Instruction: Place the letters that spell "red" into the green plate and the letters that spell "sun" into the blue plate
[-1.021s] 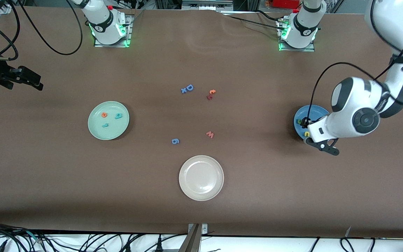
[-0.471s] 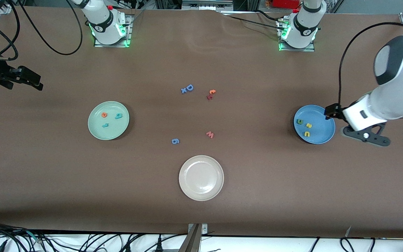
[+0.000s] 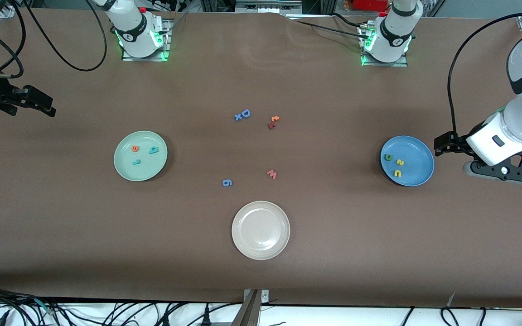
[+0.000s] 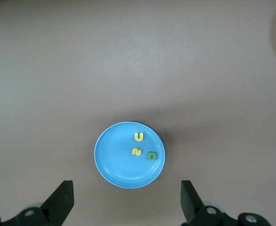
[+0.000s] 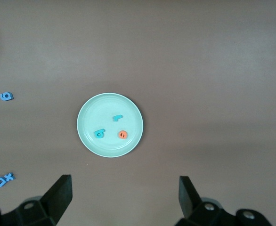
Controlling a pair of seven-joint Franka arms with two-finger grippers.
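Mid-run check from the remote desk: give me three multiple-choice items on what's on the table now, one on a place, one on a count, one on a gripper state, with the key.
1. Where does the cream-white plate lie?
A. nearer to the front camera than the pink "w"
B. touching the blue plate
C. in the green plate

2. How many letters lie in the blue plate?
A. one
B. three
C. five

3. How does the left gripper stand?
A. shut on a yellow letter
B. shut and empty
C. open and empty

Key:
1 A, it shows lower in the front view than the "w".
2 B, the yellow "s", the olive-green "u" and the yellow "n" lie there.
3 C, its fingers stand wide apart over the table beside the blue plate, with nothing between them.
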